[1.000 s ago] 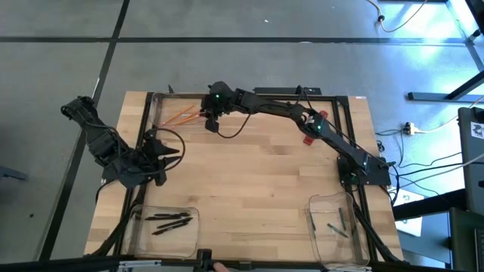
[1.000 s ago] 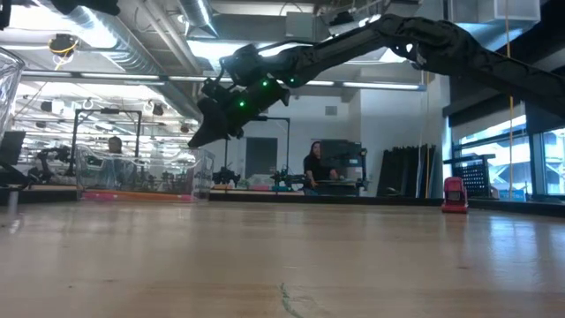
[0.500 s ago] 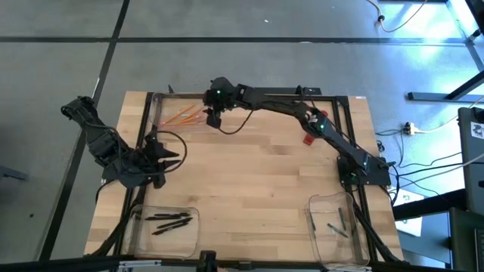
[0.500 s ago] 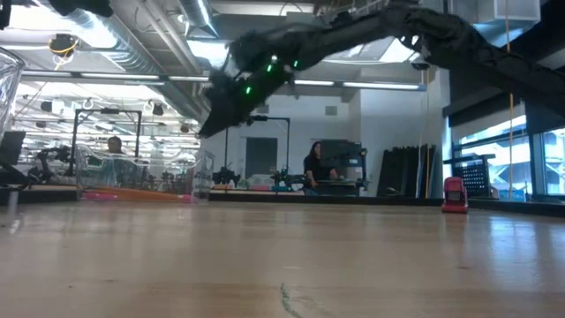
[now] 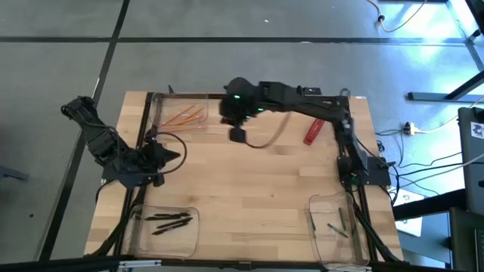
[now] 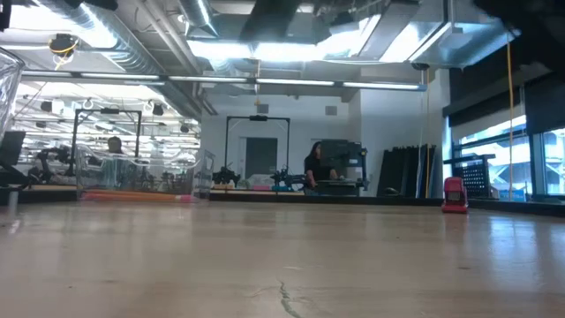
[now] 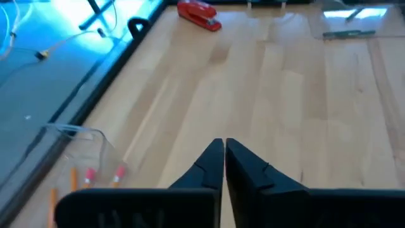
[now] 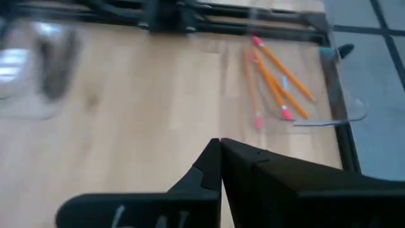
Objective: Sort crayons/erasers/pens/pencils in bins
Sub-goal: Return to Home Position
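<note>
Faintly, a clear bin [image 8: 342,118] rings pencils [image 8: 276,86] near the right pincer [image 8: 219,141].

Overhead, level, wrists; table [image 5: 249,181] seemingly shared

The dark right gripper [image 5: 238,137] has drawn back from over the clear plastic bin [image 5: 157,113] holding orange pencils [image 5: 185,117] and now hangs above the wooden table [image 5: 265,189] beside it. Its arm has risen out of the low view, leaving a red stapler [image 5: 314,131] in view.
</note>
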You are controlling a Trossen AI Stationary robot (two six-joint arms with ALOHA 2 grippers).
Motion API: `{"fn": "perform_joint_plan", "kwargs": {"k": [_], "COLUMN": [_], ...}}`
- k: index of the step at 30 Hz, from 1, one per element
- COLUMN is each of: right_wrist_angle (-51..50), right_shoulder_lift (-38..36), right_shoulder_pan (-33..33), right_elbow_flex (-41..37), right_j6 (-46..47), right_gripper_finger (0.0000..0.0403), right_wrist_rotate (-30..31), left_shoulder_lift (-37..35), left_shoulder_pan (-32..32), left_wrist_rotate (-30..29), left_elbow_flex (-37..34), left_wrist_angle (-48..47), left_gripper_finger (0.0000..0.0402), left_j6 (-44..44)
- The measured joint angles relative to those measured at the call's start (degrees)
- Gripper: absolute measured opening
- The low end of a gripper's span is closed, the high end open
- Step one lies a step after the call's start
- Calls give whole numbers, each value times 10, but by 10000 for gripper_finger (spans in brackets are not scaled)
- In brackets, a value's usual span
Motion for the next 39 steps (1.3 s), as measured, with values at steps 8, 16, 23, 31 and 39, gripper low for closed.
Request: {"fn": "perform_joint_plan", "kwargs": {"k": [8,16,23,31,39], "right_wrist_angle": [-138,-186,-92,207,385], "right_shoulder_lift": [-127,-223,-379,-601,-768], "right_shoulder_pan": [78,141,203,248,268], "right_elbow_flex": [-2,-48,-269,-618,-841], "right_j6": [30,86,185,241,238], "right_gripper_finger": [4,2,2,3,4], "right_wrist_rotate": [7,41,150,166,167], "left_shoulder_lift": [-74,-151,-251,-380,-464], "left_shoulder_pan": [0,-16,-21,-15,17], "left_wrist_rotate": [-18,-45,-22,23,66], "left_elbow_flex": [0,-34,-152,-252,-320], "left_wrist_angle": [-4,49,235,417,476], "left_gripper_finger": [1,0,0,0,0], "left_j6": [36,81,206,380,452]}}
